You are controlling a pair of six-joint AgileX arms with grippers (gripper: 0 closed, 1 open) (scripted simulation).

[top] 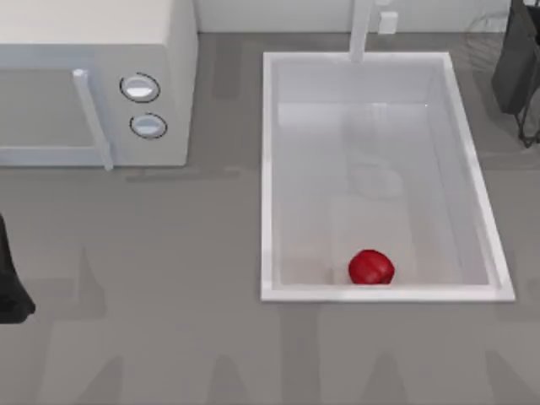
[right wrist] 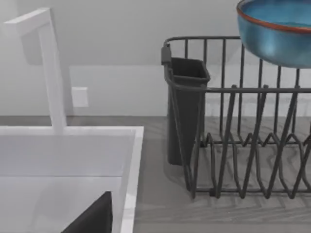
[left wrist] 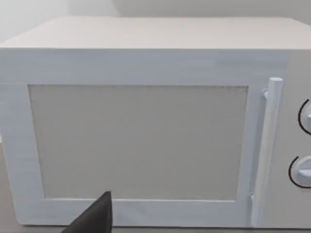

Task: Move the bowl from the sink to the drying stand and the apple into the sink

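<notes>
From above, the apple [top: 371,267] lies inside the sink [top: 268,177], against its near wall. My left arm [top: 12,287] is parked far from the sink, my right arm [top: 516,63] out of the top view. My left wrist faces the microwave [left wrist: 146,126]. My right wrist sees the bowl [right wrist: 274,29] above the drying stand [right wrist: 243,141] beside the sink [right wrist: 131,160]. I cannot tell either hand's grip.

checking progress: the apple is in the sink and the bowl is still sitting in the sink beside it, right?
Not quite. The apple is in the sink, but the bowl is not beside it: the right wrist view shows it above the drying stand. The top view shows no bowl in the basin.
</notes>
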